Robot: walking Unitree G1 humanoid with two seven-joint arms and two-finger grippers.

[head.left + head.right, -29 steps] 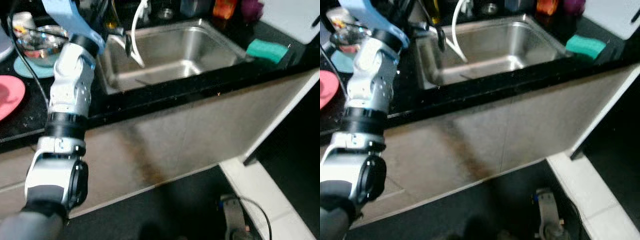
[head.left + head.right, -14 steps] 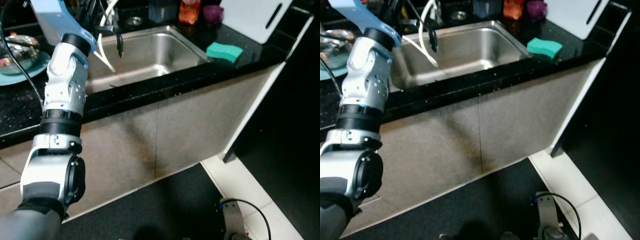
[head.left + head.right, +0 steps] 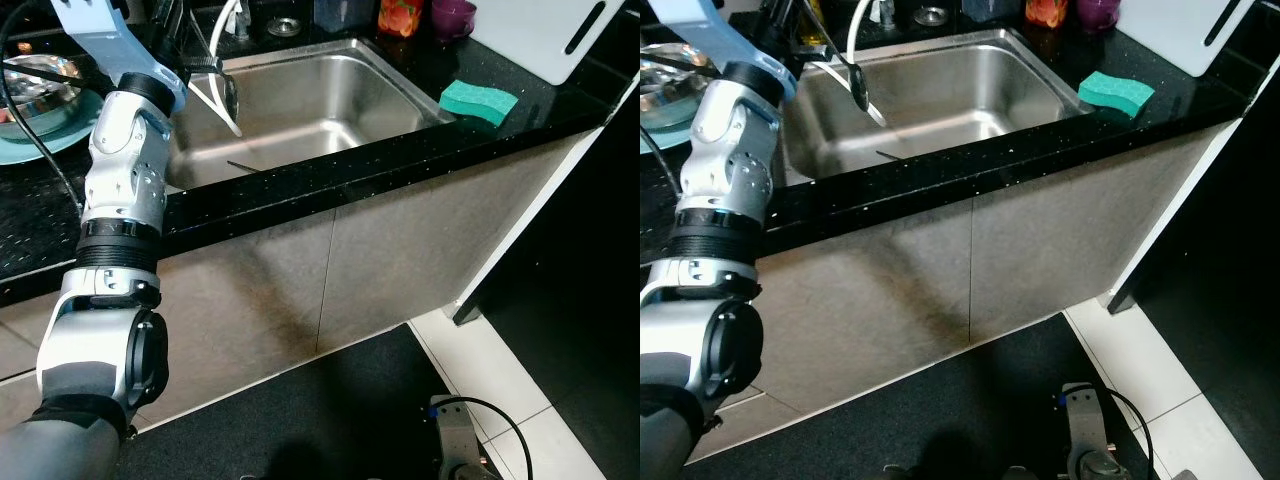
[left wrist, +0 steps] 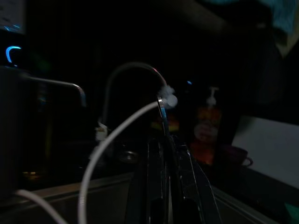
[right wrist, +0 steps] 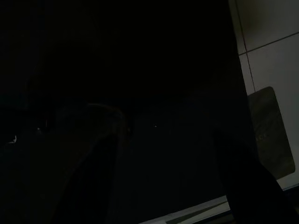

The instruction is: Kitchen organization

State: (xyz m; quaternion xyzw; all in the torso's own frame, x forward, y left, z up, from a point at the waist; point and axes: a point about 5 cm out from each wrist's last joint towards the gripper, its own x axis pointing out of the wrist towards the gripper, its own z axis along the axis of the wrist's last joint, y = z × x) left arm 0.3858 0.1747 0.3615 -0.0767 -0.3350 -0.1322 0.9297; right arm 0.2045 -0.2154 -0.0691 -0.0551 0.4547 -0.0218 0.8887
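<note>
**A:** Left wrist view first. What's your claw doing?

**B:** My left claw (image 4: 164, 149) has its fingers drawn almost together on a thin metal utensil (image 4: 161, 114). I take it for a spoon, though the view is dark. The tap's white hose (image 3: 225, 110) loops right beside it.

**A:** What has just changed?

**B:** Mostly my head. The whole view has swung over the last second, so the counter only looks shifted. The claw itself has moved a little over the left end of the sink (image 3: 330, 75), with the utensil still in its grip. My reading is that I'm mid-carry and the utensil isn't put down yet.

**A:** Count what's around, working outward.

**B:** Below the claw there's one basin, with one thin dark item (image 3: 245, 166) lying on its bottom. On the counter behind the claw, on the arm's side, sit one teal plate (image 3: 40, 105) and one metal bowl (image 3: 40, 80) on it. Across the basin from the claw are one orange bottle (image 3: 400, 15) and one purple cup (image 3: 453, 15). Farther out there's one green sponge (image 3: 478, 98) at the counter edge. Farthest of all is one white cutting board (image 3: 540, 35). My right arm hangs idle in the dark.
</note>
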